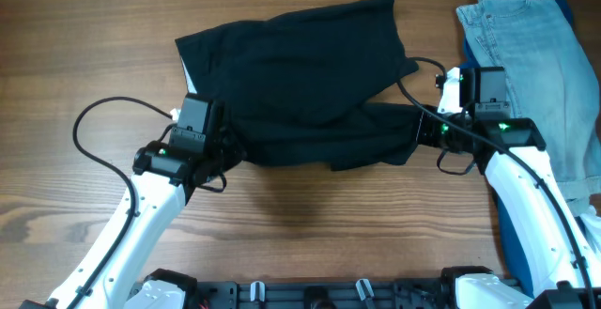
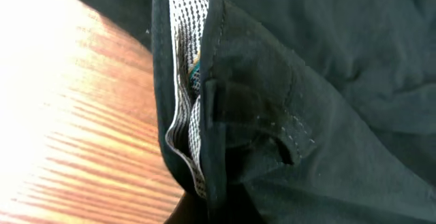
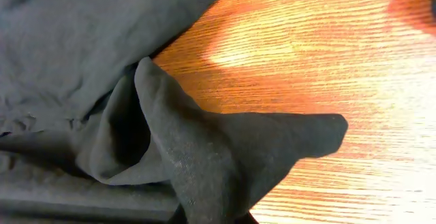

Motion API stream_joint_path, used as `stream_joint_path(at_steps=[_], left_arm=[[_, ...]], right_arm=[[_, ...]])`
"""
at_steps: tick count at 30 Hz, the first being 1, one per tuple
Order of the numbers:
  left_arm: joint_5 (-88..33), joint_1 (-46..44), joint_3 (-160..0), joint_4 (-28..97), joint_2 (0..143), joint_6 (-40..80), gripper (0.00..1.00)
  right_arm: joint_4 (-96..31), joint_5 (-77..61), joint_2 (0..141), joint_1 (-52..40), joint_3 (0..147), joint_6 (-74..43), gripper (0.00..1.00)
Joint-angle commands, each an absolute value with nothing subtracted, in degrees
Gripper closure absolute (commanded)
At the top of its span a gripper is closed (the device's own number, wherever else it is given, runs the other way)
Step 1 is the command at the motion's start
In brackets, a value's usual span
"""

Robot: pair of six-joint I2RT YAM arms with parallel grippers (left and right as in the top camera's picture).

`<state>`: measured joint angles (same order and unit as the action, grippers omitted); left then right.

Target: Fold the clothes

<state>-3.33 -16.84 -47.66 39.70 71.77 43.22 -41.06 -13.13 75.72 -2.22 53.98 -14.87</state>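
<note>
Overhead, the black garment (image 1: 300,74) lies spread across the middle of the wooden table (image 1: 310,243), its far part fairly flat and its near edge gathered into a thick, rumpled band running between the two arms. The left gripper (image 1: 225,149) sits at the near-left end of that band and the right gripper (image 1: 421,132) at its near-right end; both sets of fingertips show at the bottom edge of the wrist views, on either side of the cloth, and each pinches the garment, since the fabric rises off the wood toward each camera. The left wrist view shows a stitched hem edge standing upright, with white mesh lining (image 2: 182,81) showing inside it and a small loop (image 2: 211,101) sewn beside it. The right wrist view shows a folded corner lifted clear of the table. Light blue jeans (image 1: 526,46) lie at the far right, over dark blue fabric (image 1: 566,4).
</note>
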Motion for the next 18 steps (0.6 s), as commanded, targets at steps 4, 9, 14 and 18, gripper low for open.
stream_joint_path(at_steps=[4, 9, 14, 18], left_arm=[[5.0, -16.8, -48.6, 33.4, 71.4, 42.7, 0.96], [8.1, -16.8, -48.6, 32.1, 71.4, 42.4, 0.96], [13.5, -16.6, -48.6, 30.5, 71.4, 42.2, 0.96], [14.1, -16.2, -48.6, 27.4, 71.4, 40.4, 0.96]], right_arm=[[-38.8, -6.3, 74.5, -2.1, 58.6, -10.6, 0.96], [-35.2, -5.3, 74.5, -2.1, 58.9, -9.0, 0.96], [-30.2, -0.7, 74.5, -2.1, 58.9, -5.9, 0.96], [-26.3, 0.8, 74.5, -2.1, 58.9, -4.0, 0.96]])
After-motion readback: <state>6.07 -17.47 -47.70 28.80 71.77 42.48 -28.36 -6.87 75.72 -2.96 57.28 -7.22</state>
